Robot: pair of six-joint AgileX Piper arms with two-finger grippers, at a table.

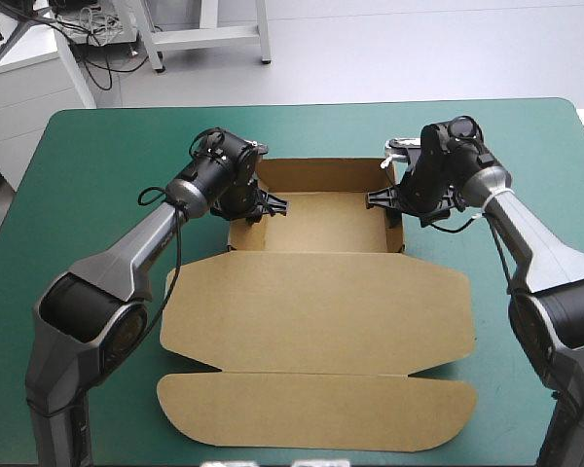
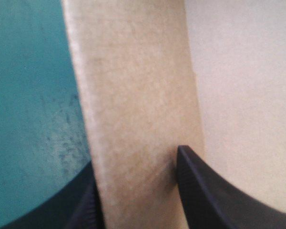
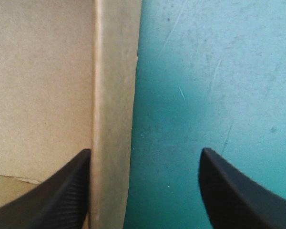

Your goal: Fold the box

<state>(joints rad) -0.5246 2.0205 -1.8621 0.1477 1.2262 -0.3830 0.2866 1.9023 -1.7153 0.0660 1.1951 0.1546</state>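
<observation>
The brown cardboard box point(image 1: 316, 311) looks like plain uncoated board, matt and dry, with no gloss anywhere on it. Up close, its raised wall point(image 2: 133, 95) shows a faintly fibrous, papery grain. The teal-green table cover point(image 1: 107, 156) is a smooth matt sheet. Near the right claw point(image 3: 145, 155) it carries fine pale scratches and a few small dark specks. That claw's black fingers point(image 3: 57, 195) look like dull, rubbery plastic, ribbed with fine lines. The left claw point(image 2: 138, 191) has the same dark matt finish. Both arms wear smooth grey shells point(image 1: 127, 255) with a slight sheen.
</observation>
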